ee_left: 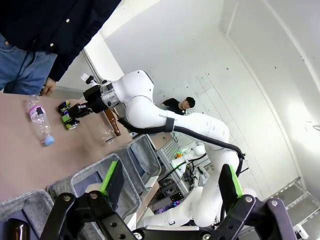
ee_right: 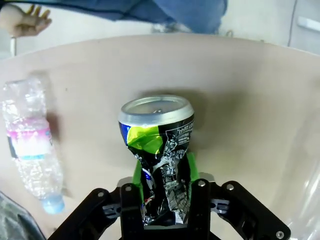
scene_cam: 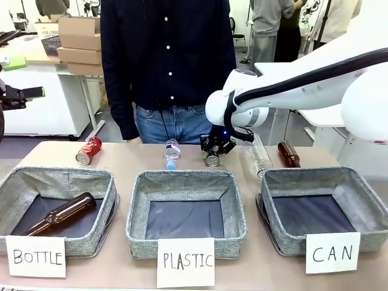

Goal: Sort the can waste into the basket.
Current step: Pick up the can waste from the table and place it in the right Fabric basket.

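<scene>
A dark, crumpled can (ee_right: 159, 145) with green, yellow and blue print sits between the green pads of my right gripper (ee_right: 164, 172), which is shut on it. In the front view this can (scene_cam: 211, 159) is low over the far side of the table, behind the middle basket, with my right gripper (scene_cam: 216, 145) on top of it. A red dented can (scene_cam: 88, 150) lies at the far left of the table. The grey basket signed "CAN" (scene_cam: 364, 200) stands at the front right. My left gripper (ee_left: 169, 185) is open, holds nothing, and hangs well above the table.
Baskets signed "BOTTLE" (scene_cam: 15, 182), holding a brown bottle (scene_cam: 60, 213), and "PLASTIC" (scene_cam: 136, 209) stand left and middle. Two clear plastic bottles (scene_cam: 171, 153) (scene_cam: 257, 159) and a brown glass bottle (scene_cam: 288, 153) lie on the far side. A person (scene_cam: 167, 54) stands behind the table.
</scene>
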{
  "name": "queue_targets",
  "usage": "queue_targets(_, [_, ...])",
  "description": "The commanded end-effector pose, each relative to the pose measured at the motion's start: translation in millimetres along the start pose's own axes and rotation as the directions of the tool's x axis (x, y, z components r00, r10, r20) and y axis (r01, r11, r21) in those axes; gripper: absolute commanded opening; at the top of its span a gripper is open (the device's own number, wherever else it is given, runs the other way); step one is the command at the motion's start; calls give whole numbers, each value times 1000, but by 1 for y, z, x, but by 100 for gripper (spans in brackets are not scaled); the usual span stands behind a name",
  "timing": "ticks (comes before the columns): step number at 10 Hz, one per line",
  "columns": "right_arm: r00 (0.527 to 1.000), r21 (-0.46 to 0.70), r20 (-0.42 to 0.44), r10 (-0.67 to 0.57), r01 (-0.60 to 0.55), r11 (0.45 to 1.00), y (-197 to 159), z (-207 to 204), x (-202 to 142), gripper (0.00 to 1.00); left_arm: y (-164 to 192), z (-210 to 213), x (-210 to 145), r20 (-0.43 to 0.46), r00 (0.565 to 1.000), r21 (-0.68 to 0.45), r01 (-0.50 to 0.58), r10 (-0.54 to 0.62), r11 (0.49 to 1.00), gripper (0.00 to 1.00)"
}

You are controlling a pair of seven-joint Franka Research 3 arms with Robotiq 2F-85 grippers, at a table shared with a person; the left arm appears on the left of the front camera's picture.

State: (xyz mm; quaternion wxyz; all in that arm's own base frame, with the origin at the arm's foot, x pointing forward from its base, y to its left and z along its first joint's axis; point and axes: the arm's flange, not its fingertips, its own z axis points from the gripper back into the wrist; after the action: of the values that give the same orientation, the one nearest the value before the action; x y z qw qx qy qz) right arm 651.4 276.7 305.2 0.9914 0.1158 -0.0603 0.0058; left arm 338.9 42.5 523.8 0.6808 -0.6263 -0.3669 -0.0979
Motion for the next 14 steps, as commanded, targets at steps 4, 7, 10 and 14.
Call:
queue_targets(4, [998,-23,-54,-32,31,999,4,2,2,0,-1,-3,1,20,1000,-21,21,-21,1000,100])
queue_targets(7, [986,-29,-140,86,-91,995,-11,92,-33,0,-1,-3,1,20,1000,-21,21,-21,1000,100])
queue_targets(10, [934,-49,-246,259,-278,959,-84,218,-155,0,-1,-3,1,20,1000,-21,21,-21,1000,100])
queue_targets(14, [866,180,-240,438,-404,897,-181,231,-264,0,-1,-3,1,20,1000,-21,21,-21,1000,100])
